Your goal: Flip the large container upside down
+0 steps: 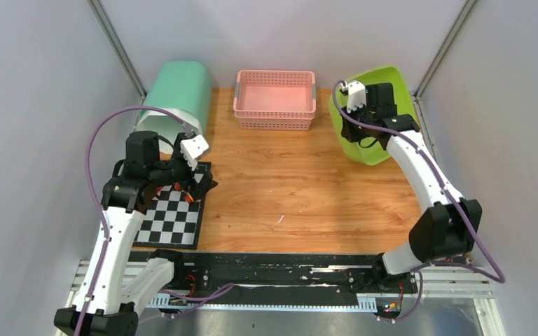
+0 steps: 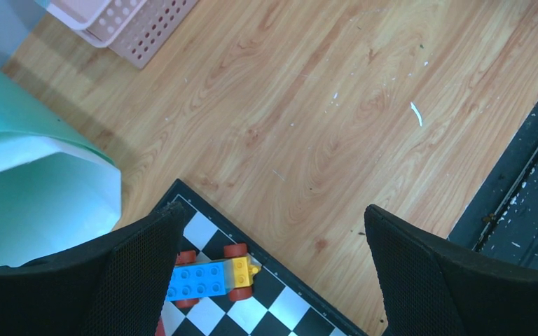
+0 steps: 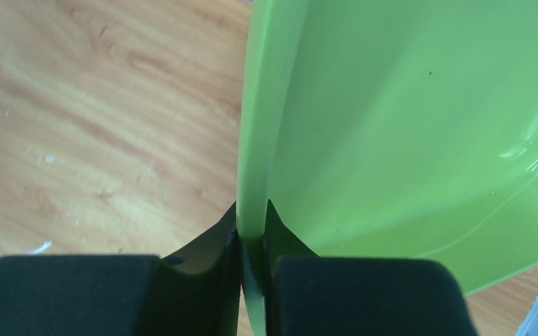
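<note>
The large container (image 1: 368, 147) is a lime-green tub at the back right, tilted, with its opening facing up. My right gripper (image 1: 359, 115) is shut on its left rim. In the right wrist view the thin green rim (image 3: 258, 105) runs straight down into my right gripper (image 3: 252, 227), pinched between both black pads, with the tub's smooth inside to the right. My left gripper (image 1: 202, 183) hovers open over the checkerboard's corner at the left; in the left wrist view my left gripper (image 2: 273, 218) holds nothing.
A teal bin (image 1: 178, 91) lies tipped at the back left, its rim (image 2: 42, 150) close to my left fingers. A pink basket (image 1: 275, 100) stands at the back centre. A checkerboard (image 1: 171, 220) carries a blue and yellow toy brick car (image 2: 207, 276). Walls close in on both sides.
</note>
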### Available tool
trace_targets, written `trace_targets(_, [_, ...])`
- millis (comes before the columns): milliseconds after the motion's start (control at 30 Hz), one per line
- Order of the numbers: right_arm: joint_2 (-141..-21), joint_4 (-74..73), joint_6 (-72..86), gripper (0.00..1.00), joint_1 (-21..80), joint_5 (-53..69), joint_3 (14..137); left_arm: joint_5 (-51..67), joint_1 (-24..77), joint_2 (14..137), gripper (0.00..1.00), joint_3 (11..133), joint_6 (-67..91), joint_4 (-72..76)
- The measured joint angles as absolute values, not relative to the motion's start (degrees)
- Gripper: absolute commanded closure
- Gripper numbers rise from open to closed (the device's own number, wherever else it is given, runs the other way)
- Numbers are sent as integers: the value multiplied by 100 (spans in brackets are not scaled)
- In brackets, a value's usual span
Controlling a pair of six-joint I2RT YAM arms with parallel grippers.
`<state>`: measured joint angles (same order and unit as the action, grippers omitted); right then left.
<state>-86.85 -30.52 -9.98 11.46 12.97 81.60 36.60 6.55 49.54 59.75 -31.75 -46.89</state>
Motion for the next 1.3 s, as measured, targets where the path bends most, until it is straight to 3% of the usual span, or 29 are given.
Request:
trace_targets(500, [-6595,-4178,-655,97,1146,2943,7977,3734,753,5146,0,6431,-2941,-4571])
trace_targets(1000, [-6473,-4084,1671,97,1122,4770,7883,3800,808,5380,0,6582,-1935,-3564])
trace_targets(1300, [-6469,-2991,3638,97,1046,5535,7745,3730,814,5537,0,6608,-1306,-2917])
